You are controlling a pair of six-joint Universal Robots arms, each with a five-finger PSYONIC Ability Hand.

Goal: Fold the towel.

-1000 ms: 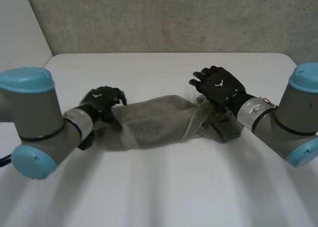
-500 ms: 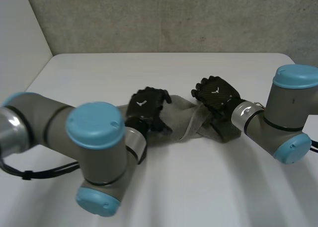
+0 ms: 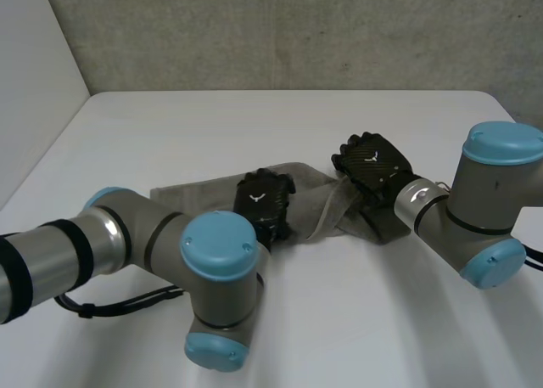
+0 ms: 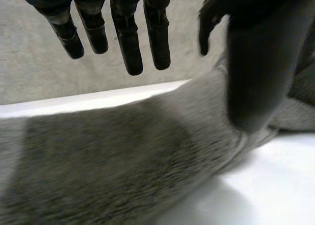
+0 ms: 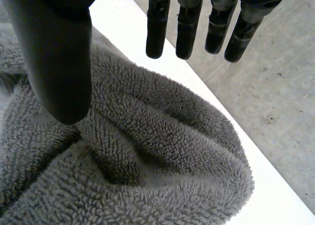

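Soft, limp grey terry towel (image 3: 195, 193) is bunched centrally on the white table (image 3: 254, 125) beneath the open left hand (image 3: 263, 203) and open right hand (image 3: 371, 160); its corners are judged best gripped.

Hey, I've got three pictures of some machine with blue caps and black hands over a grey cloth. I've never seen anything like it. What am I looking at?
This is a two-armed robot at a white table, and its job is to fold a towel. The wide picture comes from a camera between and behind the arms, looking down. The grey tubes with light-blue caps are its left arm and right arm, each ending in a black mechanical hand. The grey towel lies bunched in a long strip on the table. The left hand is over its middle and the right hand is at its crumpled right end. The two close-ups come from wrist cameras looking along each palm. In both, the fingers hang straight above the cloth. Neither hand appears to grip it, so nothing is held.
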